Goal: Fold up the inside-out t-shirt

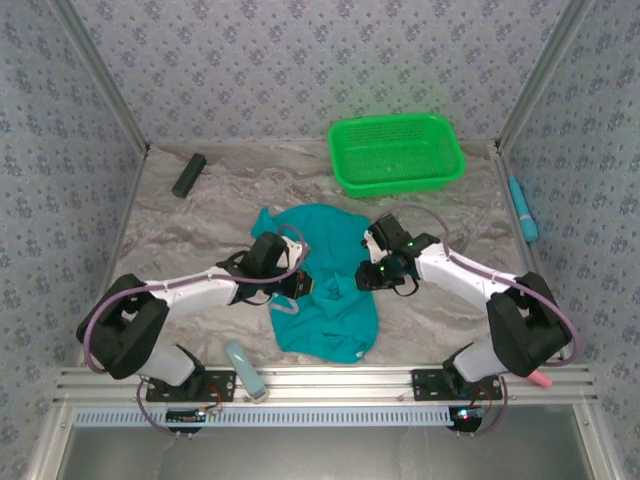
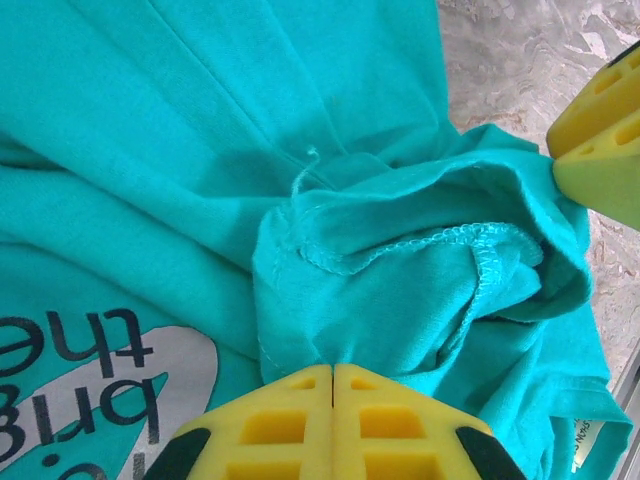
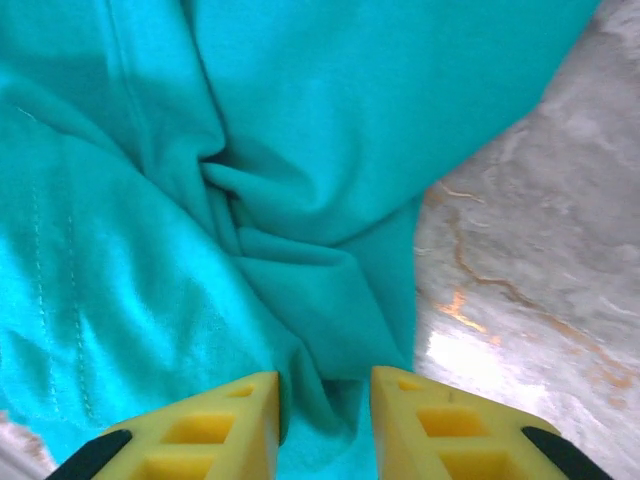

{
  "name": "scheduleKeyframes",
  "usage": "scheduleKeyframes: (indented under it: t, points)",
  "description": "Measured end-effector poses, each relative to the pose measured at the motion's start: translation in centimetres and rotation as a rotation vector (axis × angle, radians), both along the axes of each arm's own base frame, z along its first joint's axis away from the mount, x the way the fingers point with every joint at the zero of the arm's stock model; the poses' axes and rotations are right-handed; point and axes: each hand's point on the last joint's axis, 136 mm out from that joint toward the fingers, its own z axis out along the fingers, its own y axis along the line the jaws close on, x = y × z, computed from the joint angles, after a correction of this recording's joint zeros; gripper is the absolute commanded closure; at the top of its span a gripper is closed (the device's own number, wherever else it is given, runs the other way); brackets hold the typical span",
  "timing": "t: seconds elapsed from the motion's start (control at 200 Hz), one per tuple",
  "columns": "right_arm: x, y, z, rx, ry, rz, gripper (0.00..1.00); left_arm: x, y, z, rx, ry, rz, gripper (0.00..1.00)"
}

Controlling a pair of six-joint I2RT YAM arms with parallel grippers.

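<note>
The left gripper [image 2: 332,368] has its yellow fingers pressed flat together. A bunched fold of the inside-out t-shirt [image 1: 330,322] lies just below their empty tips, near a stitched hem. In the left wrist view a small white tag [image 2: 583,440] lies at 5 o'clock from that fold. A grey print with dark letters [image 2: 90,385] sits at 8 o'clock.

The right gripper [image 3: 325,388] stands partly open, its two fingers apart. A ridge of teal cloth lies in the gap between them. Whether the pads press it I cannot tell.

From above, both grippers meet over the middle of the shirt, left at 9 o'clock and right at 3 o'clock. The shirt lies crumpled at the centre of the marbled table [image 1: 200,225]. A green mesh basket [image 1: 397,150] stands at 1 o'clock from it. A dark block [image 1: 189,174] lies at 10 o'clock. A blue tool [image 1: 522,208] rests along the edge at 2 o'clock.
</note>
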Motion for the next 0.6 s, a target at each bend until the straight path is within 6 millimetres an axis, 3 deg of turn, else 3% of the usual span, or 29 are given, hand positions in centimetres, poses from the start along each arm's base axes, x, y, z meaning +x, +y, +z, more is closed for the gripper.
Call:
scheduleKeyframes:
  t: [0.125,0.25,0.33,0.465,0.6]
  points:
    - [-0.9,0.6,1.8,-0.050,-0.079,0.045,0.64,0.1,-0.1,0.6,-0.017,-0.012,0.000,0.96]
    - [-1.4,2.5,4.7,-0.059,-0.172,0.063,0.62,0.1,-0.4,1.2,-0.037,-0.019,-0.001,0.96]
    - [-1.9,3.6,5.4,-0.064,-0.204,0.045,0.60,0.2,-0.4,1.3,-0.043,-0.016,0.005,0.96]
    - [-3.1,4.9,4.5,-0.092,-0.200,-0.016,0.60,0.2,-0.5,1.4,-0.053,-0.004,0.013,0.96]
    - [-3.1,5.5,1.4,-0.168,-0.161,-0.083,0.68,0.2,-0.6,1.4,-0.058,0.007,0.022,0.96]
